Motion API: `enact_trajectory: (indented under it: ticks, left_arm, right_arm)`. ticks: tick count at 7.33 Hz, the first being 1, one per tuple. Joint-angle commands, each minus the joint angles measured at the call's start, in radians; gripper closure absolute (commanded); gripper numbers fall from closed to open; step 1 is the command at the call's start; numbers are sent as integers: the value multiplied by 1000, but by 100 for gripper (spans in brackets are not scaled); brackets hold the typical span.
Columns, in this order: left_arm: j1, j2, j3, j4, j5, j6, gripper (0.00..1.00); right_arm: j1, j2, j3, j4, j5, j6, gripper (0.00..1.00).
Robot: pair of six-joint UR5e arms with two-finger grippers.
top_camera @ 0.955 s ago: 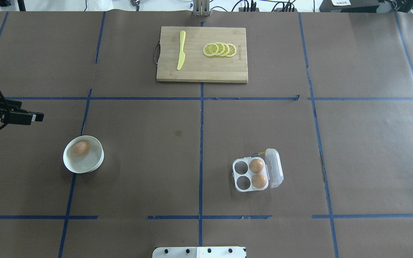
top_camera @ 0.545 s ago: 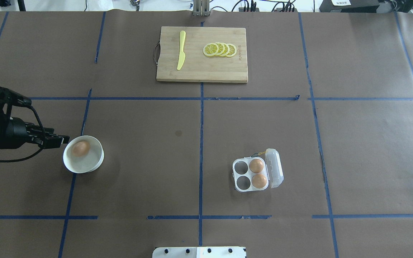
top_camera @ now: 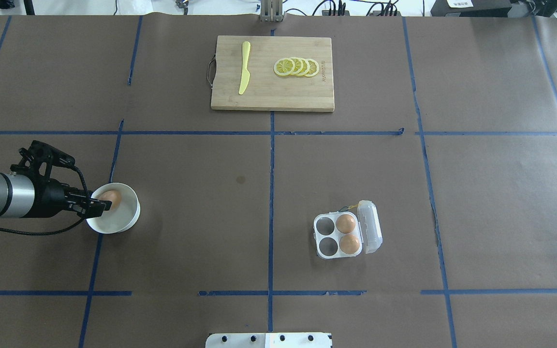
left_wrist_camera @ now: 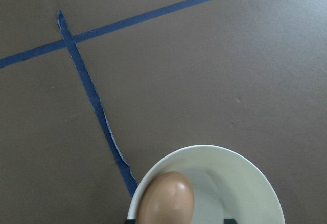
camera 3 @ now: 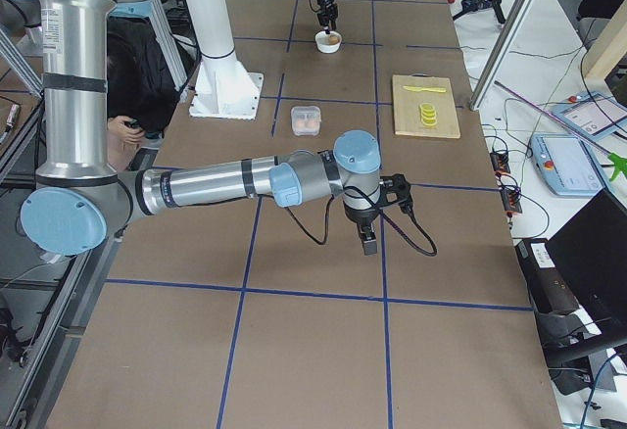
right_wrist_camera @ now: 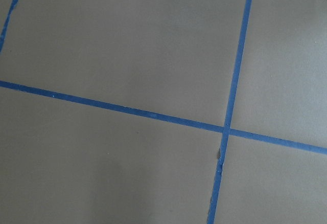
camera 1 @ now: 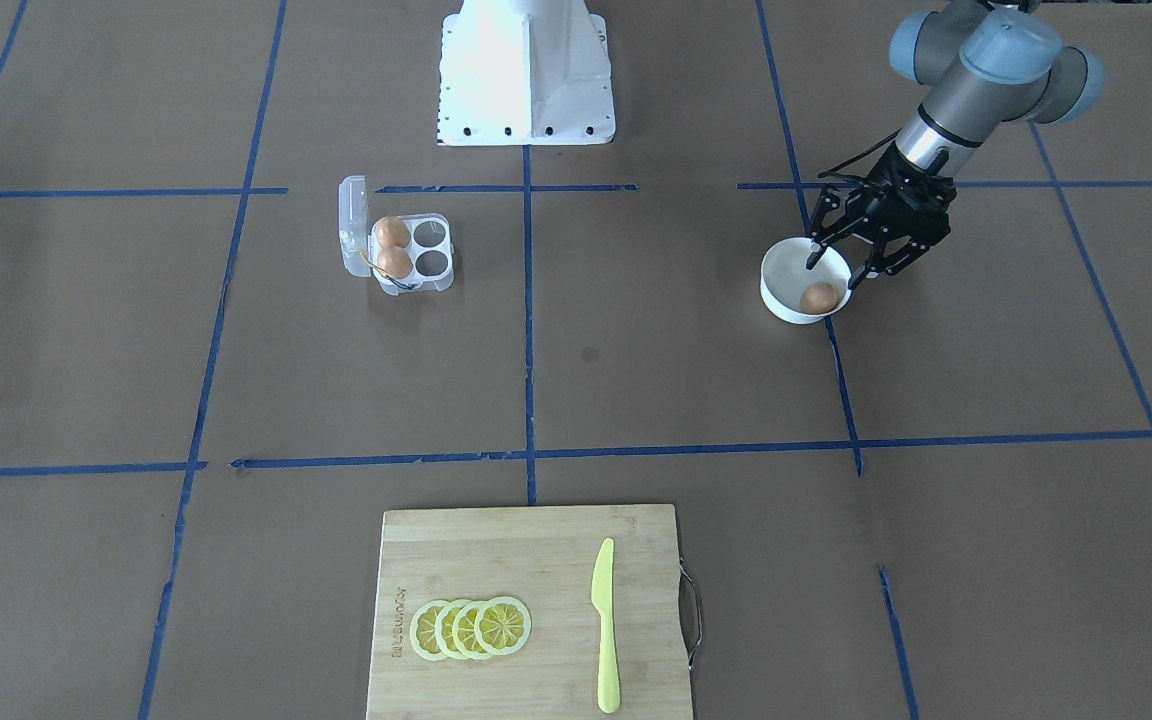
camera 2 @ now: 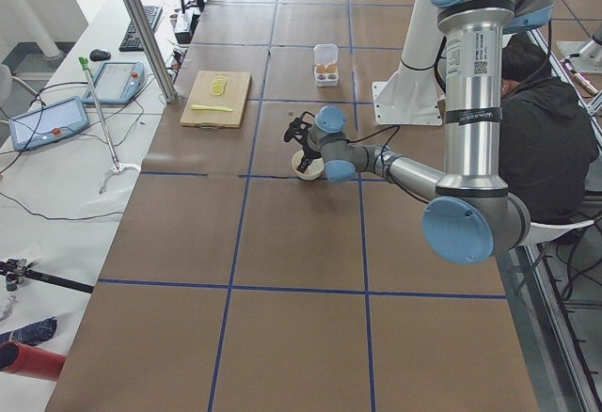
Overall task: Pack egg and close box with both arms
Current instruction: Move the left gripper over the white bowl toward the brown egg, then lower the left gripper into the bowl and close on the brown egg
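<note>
An orange-brown egg (top_camera: pixel 110 197) lies in a white bowl (top_camera: pixel 123 221) at the table's left. My left gripper (top_camera: pixel 99 205) is partly shut, its fingers (camera 1: pixel 814 250) spread over the bowl's near rim just above the egg (camera 1: pixel 820 297). The left wrist view shows the egg (left_wrist_camera: pixel 167 198) close below, inside the bowl (left_wrist_camera: pixel 204 150). The clear egg box (top_camera: pixel 326 236) stands open right of centre, lid (top_camera: pixel 370 226) folded back, with two eggs (top_camera: pixel 345 223) in its right cells and the two left cells empty. My right gripper (camera 3: pixel 368 243) shows only in the exterior right view, off the box; it is open.
A wooden cutting board (top_camera: pixel 272 92) with a yellow knife (top_camera: pixel 244 67) and lemon slices (top_camera: pixel 297 66) lies at the far middle. The white robot base (top_camera: pixel 269 340) is at the near edge. A seated person (camera 2: pixel 541 120) is beside the robot.
My left arm has swung in from the left edge toward the bowl; its gripper now hangs over the bowl's rim by the egg. The box and its eggs have not moved.
</note>
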Motion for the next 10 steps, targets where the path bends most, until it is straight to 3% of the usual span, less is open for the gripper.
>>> enact_trajectory:
  ticks: [1,10]
  left_arm:
    - [22,-28,9,0,10,1,37]
    - [25,-68,88,0,19,10,30]
  right_arm:
    - [0,0,1,0,0,0,0]
    - [0,0,1,0,0,0,0]
